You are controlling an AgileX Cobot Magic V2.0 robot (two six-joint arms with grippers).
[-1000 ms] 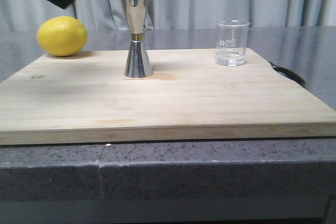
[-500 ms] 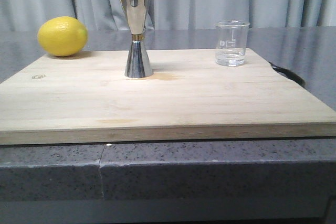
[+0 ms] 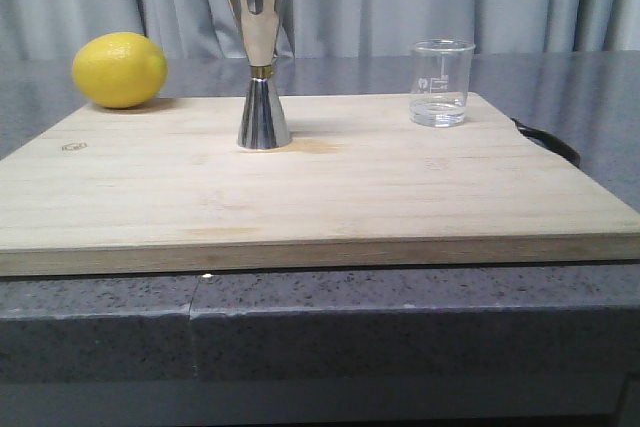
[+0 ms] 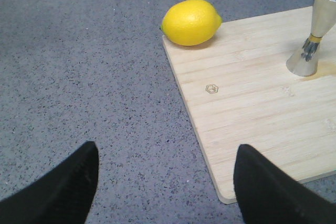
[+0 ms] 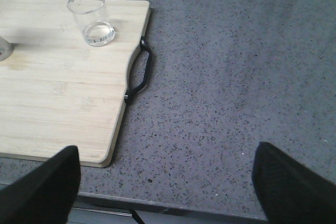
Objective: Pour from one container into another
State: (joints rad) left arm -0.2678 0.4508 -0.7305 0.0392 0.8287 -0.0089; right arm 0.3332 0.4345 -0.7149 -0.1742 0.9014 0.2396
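Note:
The small clear glass beaker (image 3: pixel 440 83) stands upright at the back right of the wooden board (image 3: pixel 300 187), with a little clear liquid at its bottom; the right wrist view shows the beaker (image 5: pixel 92 18) too. The steel hourglass jigger (image 3: pixel 262 59) with a gold waist band stands upright at the board's back middle, and the jigger (image 4: pixel 314 30) appears in the left wrist view. My left gripper (image 4: pixel 165 182) hangs open over the grey counter off the board's left corner. My right gripper (image 5: pixel 165 182) hangs open over the counter's front edge, right of the board. Neither holds anything.
A yellow lemon (image 3: pixel 119 69) rests at the board's back left corner, also the lemon (image 4: pixel 191 22) in the left wrist view. A black handle (image 5: pixel 140 74) sticks out from the board's right edge. Grey speckled counter (image 5: pixel 226 66) surrounds the board. Curtains hang behind.
A dark arm part at the top left of the front view earlier has gone out of sight. The beaker, jigger and lemon have not moved.

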